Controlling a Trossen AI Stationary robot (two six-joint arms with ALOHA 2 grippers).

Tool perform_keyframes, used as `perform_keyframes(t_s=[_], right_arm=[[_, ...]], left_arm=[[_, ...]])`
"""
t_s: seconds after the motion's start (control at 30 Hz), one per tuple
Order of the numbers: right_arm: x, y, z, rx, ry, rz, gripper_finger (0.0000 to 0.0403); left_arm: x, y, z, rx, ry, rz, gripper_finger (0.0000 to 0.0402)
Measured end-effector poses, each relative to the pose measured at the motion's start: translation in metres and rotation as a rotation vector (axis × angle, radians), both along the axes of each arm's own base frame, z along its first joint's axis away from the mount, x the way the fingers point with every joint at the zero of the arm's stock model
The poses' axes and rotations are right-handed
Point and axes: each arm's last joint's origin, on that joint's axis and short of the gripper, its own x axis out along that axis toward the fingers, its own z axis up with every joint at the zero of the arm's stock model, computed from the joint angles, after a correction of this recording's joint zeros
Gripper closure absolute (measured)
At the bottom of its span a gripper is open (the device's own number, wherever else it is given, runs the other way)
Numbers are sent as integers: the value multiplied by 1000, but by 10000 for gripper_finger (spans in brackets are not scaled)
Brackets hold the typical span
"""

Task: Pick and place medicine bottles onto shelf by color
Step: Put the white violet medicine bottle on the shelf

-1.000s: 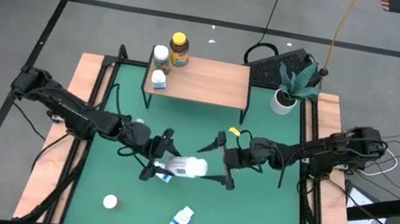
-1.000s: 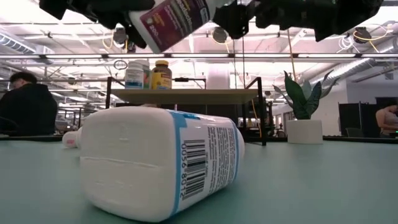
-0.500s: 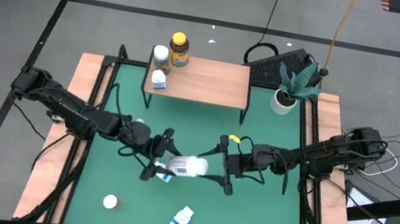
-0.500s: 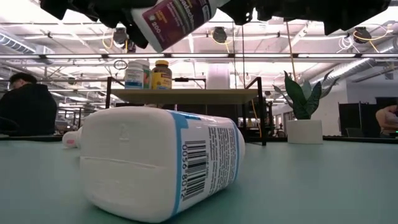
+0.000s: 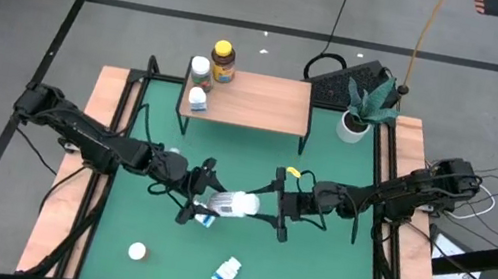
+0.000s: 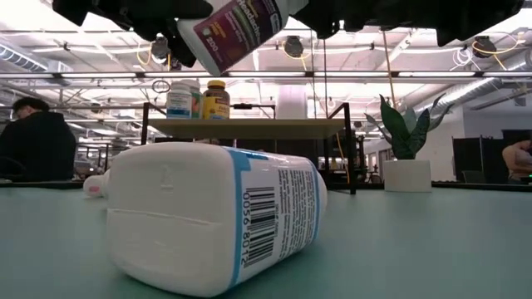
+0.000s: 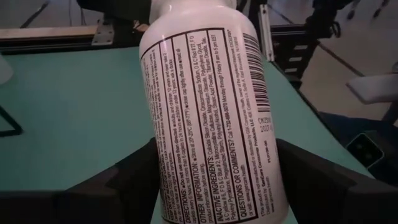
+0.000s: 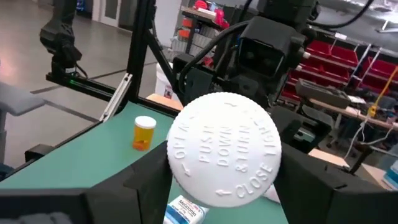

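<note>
A white medicine bottle (image 5: 234, 204) with a dark red label (image 6: 237, 23) hangs tilted above the table's middle, its base end in my left gripper (image 5: 202, 198). My right gripper (image 5: 276, 205) has closed. Its fingers stand on either side of the bottle's white lid (image 8: 224, 149), gripping it. The shelf (image 5: 256, 100) stands at the far middle. An amber bottle (image 5: 224, 60) and two white ones (image 5: 198, 85) stand on its left end. My left gripper pinches the bottle's labelled body (image 7: 211, 174) near its base between its two fingers (image 7: 130, 186). It comes level from the table's left, the fingers along the bottle. The bottle is lifted clear, lying nearly level with its lid toward the table's right.
A white blue-labelled bottle (image 5: 226, 274) lies on its side near the front edge and fills the low view (image 6: 216, 216). A small amber bottle (image 8: 144, 132) stands at the front left (image 5: 138, 252). Another blue-labelled bottle (image 5: 204, 218) lies under the held one. A plant pot (image 5: 353, 127) stands far right.
My right gripper has stayed at the lid end of the held bottle, and its fingers have closed on the lid. The bottle has stayed lifted in my left gripper.
</note>
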Motion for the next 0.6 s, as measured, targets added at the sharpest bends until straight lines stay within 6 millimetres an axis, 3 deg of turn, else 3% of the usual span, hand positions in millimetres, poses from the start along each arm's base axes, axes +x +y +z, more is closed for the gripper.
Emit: perform_keyframes(t_s=[0.17, 0.37, 0.47, 0.6], right_arm=[[0, -2, -3, 10, 34, -59, 174], [2, -8, -3, 14, 44, -201, 174], [9, -13, 8, -6, 78, -291, 173], [25, -25, 28, -34, 237, -334, 173]], left_arm=[[0, 1, -1, 5, 14, 40, 96], [-8, 22, -4, 41, 100, 301, 31], [-18, 36, 4, 11, 129, 377, 8], [-40, 44, 19, -18, 137, 422, 10]])
